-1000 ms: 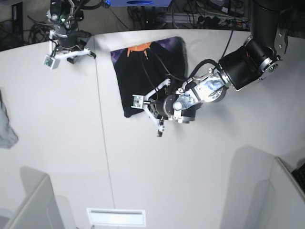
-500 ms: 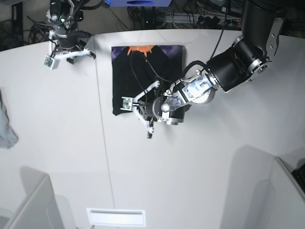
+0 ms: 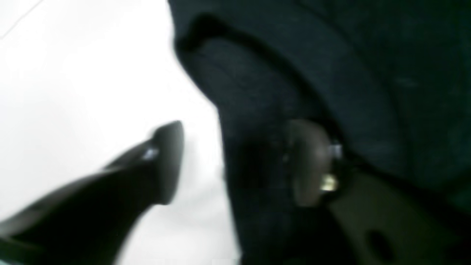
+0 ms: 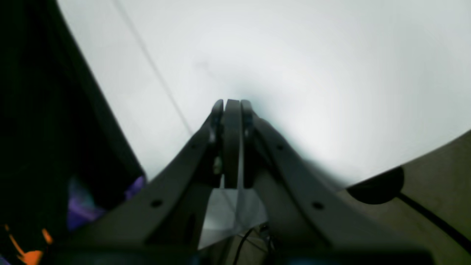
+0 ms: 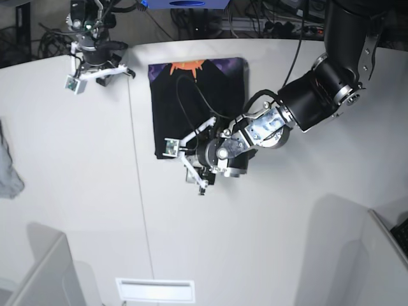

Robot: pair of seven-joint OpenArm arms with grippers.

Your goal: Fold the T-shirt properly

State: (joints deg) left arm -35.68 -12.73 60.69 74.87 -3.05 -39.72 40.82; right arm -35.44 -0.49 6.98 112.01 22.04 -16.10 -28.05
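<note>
The black T-shirt (image 5: 197, 102) lies folded into a rectangle at the back of the white table (image 5: 268, 229), with an orange-and-purple graphic along its far edge. My left gripper (image 5: 194, 171) sits at the shirt's near edge. In the left wrist view, the left gripper (image 3: 235, 165) is open: one finger (image 3: 165, 162) is over bare table, the other (image 3: 309, 162) is above dark cloth (image 3: 331, 73). My right gripper (image 5: 102, 64) is at the back left, apart from the shirt. The right wrist view shows the right gripper (image 4: 232, 110) shut and empty over the table, with the shirt (image 4: 36, 129) at its left.
A table seam (image 5: 137, 191) runs front to back just left of the shirt. A grey cloth (image 5: 7, 172) hangs at the left edge. White partitions stand at the front left (image 5: 44, 274) and front right (image 5: 382, 255). Cables lie behind the table.
My left gripper has moved left and then toward the near edge of the shirt. The shirt's skewed lower corner has shifted left, and it now lies square. The right arm has barely moved.
</note>
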